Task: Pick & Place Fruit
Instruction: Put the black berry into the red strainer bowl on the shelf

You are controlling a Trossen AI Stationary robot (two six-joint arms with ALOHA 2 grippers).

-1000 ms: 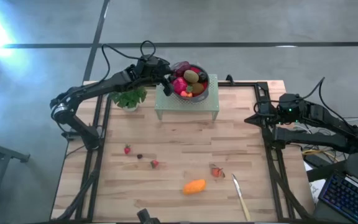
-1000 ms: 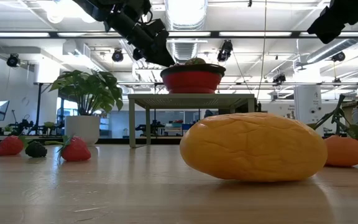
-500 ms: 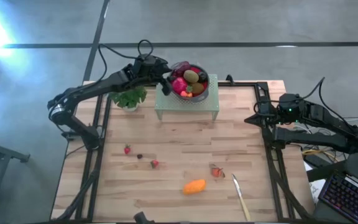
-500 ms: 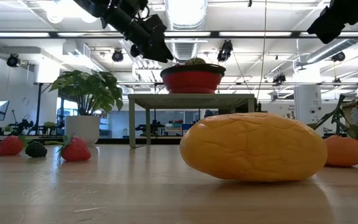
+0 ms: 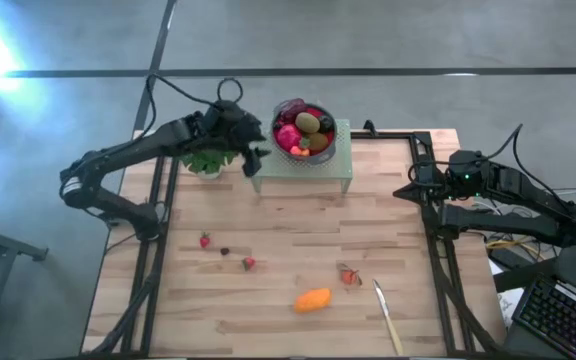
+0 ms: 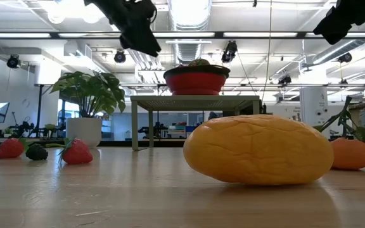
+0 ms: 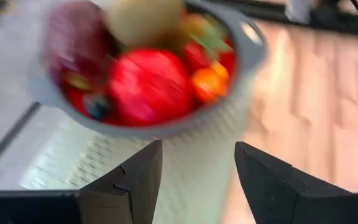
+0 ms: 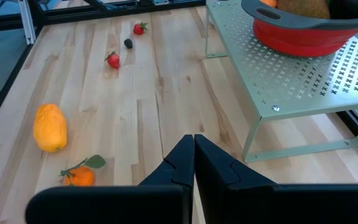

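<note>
Left gripper [image 5: 252,158] is hanging beside the bowl [image 5: 330,143] on its stand [image 5: 298,178], fingers apart and holding nothing, likely just emptied. The bowl is carrying most fruit; the orange oval [image 5: 312,300] and berries [image 5: 249,263] are lying on the table [image 5: 288,230], awaiting pickup. Right gripper [image 8: 193,163] is waiting at the table's edge, pinched together, empty.

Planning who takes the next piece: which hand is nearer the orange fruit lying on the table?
Neither is near, but the right hand is somewhat nearer, parked at the table's right edge. The left hand hovers up at the far side beside the bowl, farther from the orange fruit.
</note>
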